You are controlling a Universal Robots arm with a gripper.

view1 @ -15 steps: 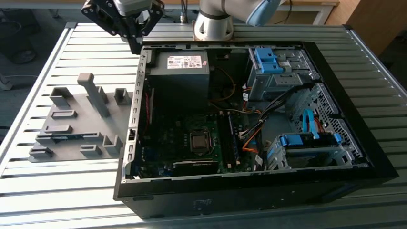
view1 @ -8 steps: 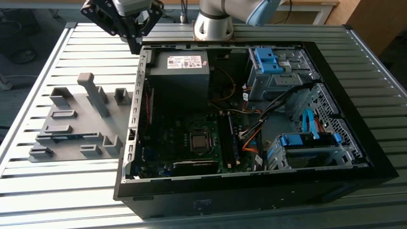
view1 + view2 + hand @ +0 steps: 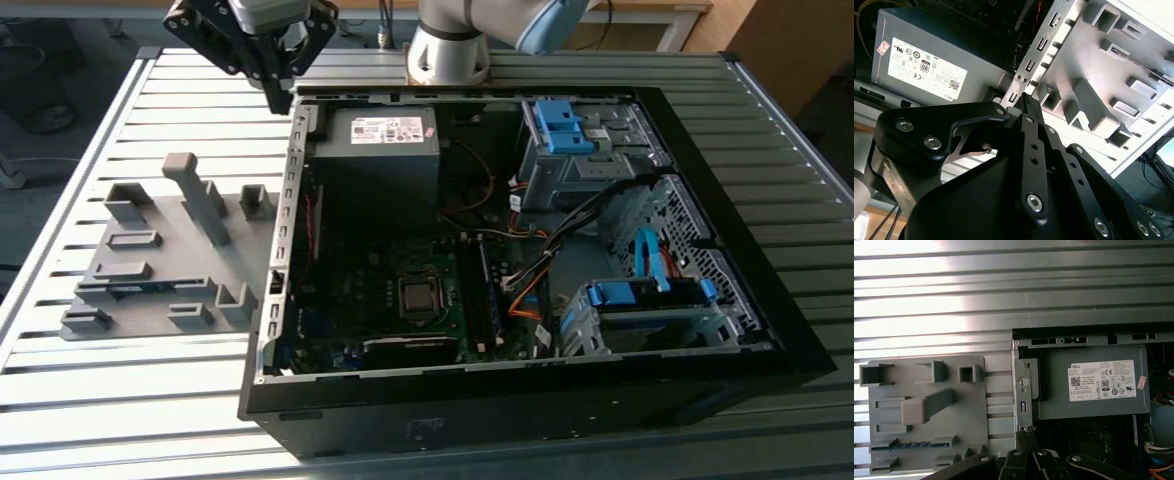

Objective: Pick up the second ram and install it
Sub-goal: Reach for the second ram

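Observation:
The second ram [image 3: 135, 290] is a slim blue-green stick lying in a slot of the grey holder plate [image 3: 174, 262] on the exterior view's left, beside the open computer case [image 3: 534, 250]. In the first wrist view the ram [image 3: 919, 444] lies between two grey blocks near the plate's [image 3: 889, 415] edge. My gripper [image 3: 278, 98] hangs above the case's rear corner, between the holder plate and the power supply [image 3: 384, 135]. Its black fingers [image 3: 1027, 107] meet at the tips with nothing between them. The gripper [image 3: 1024, 436] is well apart from the ram.
The case holds a motherboard [image 3: 400, 300], cables and blue drive-bay clips [image 3: 561, 125]. A tall grey post [image 3: 200, 195] and several blocks stand on the holder plate. The case's metal rear edge [image 3: 1023, 390] is right under the fingertips. The table is slatted metal [image 3: 134, 110].

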